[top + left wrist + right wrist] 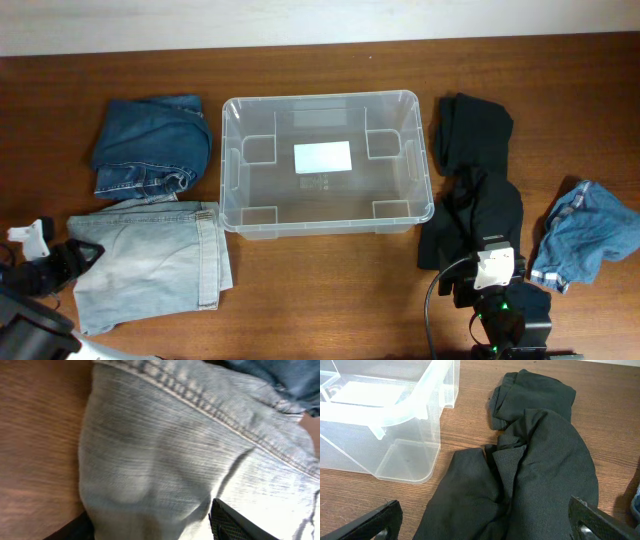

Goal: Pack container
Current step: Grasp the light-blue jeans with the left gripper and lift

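Far left: folded dark jeans [150, 145]; nearer, the light-wash jeans [150, 265] lie flat on the table [320, 310]; left gripper [72, 258] sits at their left edge; in the left wrist view denim bulges between its fingers [227, 520], mostly out of frame, so whether it is clamping the cloth cannot be told.

Risk on this side: a pinch that takes only the top layer; the jeans would likely unfold on lift, and a trailing leg could snag the rim or shove the bin, which looks light enough to slide.

Centre: the container [320, 98] stands upright and open, toward the far side, between the jeans on the left and the black garment [475, 190] on the right; nothing in it yet; clear plastic, rounded corners, rolled rim, moulded recesses along the walls, white label [322, 157] on the floor.

Right: right gripper [485, 525] hangs over the near end of the black garment, jaws spread wide, holding nothing; the container's corner [395, 412] is just beside the cloth.

Risk here: the garment is a loose heap; grabbing one fold probably leaves the rest draped over the rim; both arms over the bin at once could clash.

Far right: a crumpled blue denim piece [585, 235], untouched.
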